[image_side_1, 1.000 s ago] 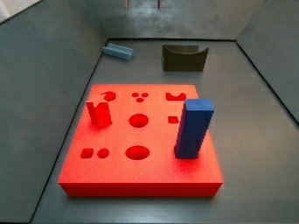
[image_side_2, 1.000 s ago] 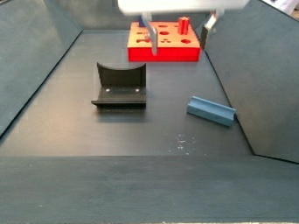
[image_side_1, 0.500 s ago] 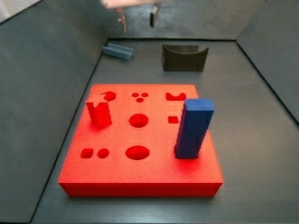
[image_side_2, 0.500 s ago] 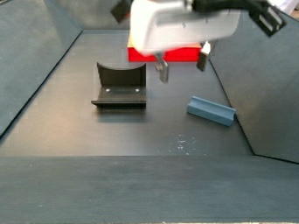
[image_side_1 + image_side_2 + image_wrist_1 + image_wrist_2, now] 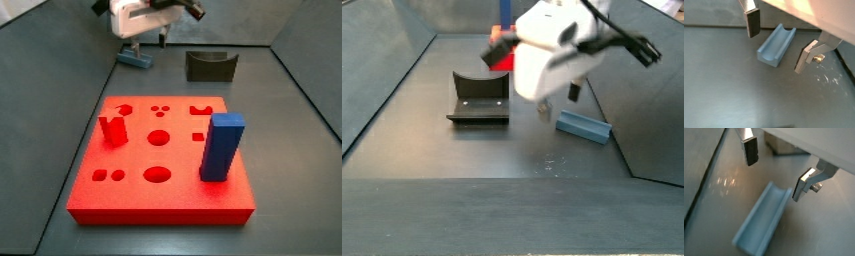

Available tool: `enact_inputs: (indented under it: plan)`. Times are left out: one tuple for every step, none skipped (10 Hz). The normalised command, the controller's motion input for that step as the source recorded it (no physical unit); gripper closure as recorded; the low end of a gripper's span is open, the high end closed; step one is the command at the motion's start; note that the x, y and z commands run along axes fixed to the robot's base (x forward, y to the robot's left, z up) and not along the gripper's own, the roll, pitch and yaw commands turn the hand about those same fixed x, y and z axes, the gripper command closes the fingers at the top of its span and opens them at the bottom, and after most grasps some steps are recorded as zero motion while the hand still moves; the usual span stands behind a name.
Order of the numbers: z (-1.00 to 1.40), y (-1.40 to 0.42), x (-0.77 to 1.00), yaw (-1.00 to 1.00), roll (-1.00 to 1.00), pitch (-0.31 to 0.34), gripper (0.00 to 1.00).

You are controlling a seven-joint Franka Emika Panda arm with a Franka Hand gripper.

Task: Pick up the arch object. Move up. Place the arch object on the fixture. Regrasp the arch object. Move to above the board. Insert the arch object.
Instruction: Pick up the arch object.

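The arch object [image 5: 775, 46] lies untouched below the tool's [image 5: 777, 41] spread fingers.

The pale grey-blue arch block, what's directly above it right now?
The open tool hangs above the pale grey-blue arch block, silver fingers apart on either side. In a side view, the tool body hides part of the block.
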Motion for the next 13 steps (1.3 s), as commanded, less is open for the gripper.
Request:
enact_inputs:
  plan:
    - [-0.34,0.12,-0.17,0.03,0.00,-0.001,0.00]
    - [-0.20,0.02,-0.01,0.00,-0.05,-0.039,0.00]
    - [-0.18,0.07,-0.08,0.01,-0.07,-0.046,0.00]
    - [-0.17,0.15,-0.10,0.07,-0.07,-0.041,0.00]
    - [-0.32,0.16,-0.11,0.15,0.00,-0.039,0.00]
    - [-0.25,0.20,-0.21,0.12,-0.05,-0.053,0.00]
    - [-0.02,0.20,-0.04,0.10,-0.20,-0.036,0.00]
    - [0.00,0.18,-0.03,0.15,-0.25,-0.064,0.00]
    - [-0.11,0.07,-0.10,0.20,-0.24,-0.113,0.00]
    - [-0.20,0.00,-0.11,0.07,-0.07,-0.100,0.00]
    - [-0.03,0.00,-0.08,0.00,0.00,-0.091,0.00]
    - [0.00,0.00,0.00,0.00,0.00,0.000,0.00]
    - [0.00,0.00,0.00,0.00,0.00,0.000,1.00]
